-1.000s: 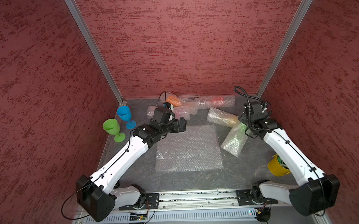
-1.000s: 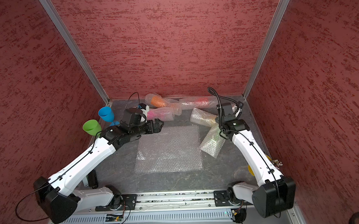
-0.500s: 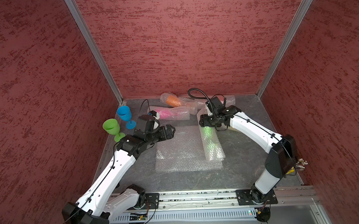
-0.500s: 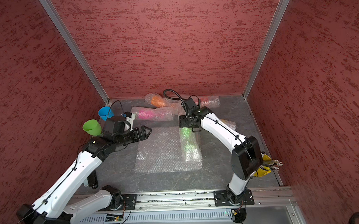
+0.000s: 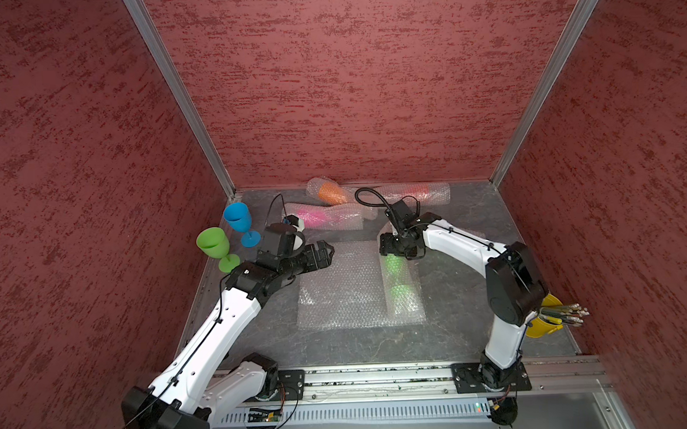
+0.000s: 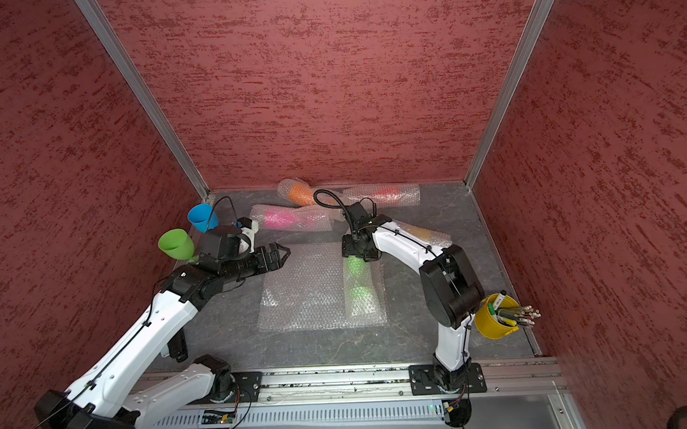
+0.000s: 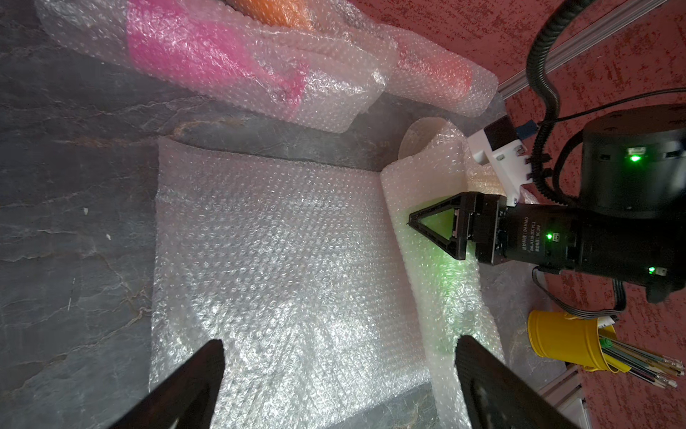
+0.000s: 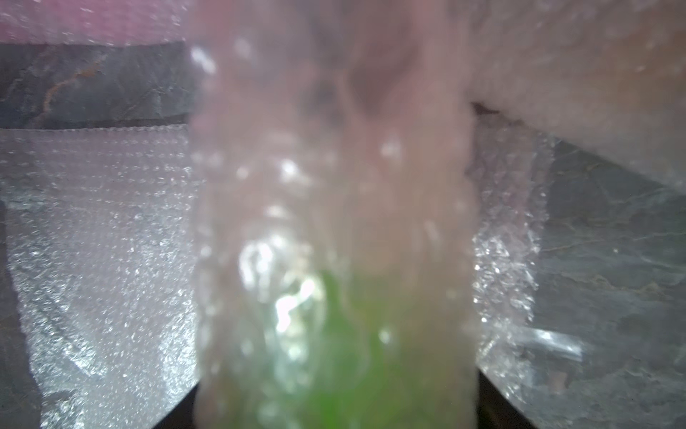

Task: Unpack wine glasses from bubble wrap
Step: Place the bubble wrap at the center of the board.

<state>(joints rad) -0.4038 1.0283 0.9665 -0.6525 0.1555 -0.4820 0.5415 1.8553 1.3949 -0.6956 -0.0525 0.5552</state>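
The bubble wrap sheet (image 5: 337,295) lies flat at the middle of the table (image 5: 459,338). One wrapped roll (image 5: 403,296) lies on the sheet's right edge, running front to back. Three further rolls (image 5: 326,218) (image 5: 329,190) (image 5: 420,192) lie along the rear wall. Two bare goblets (image 5: 214,245) (image 5: 238,220) stand upright at left. A pencil pot (image 6: 492,322) stands front right.
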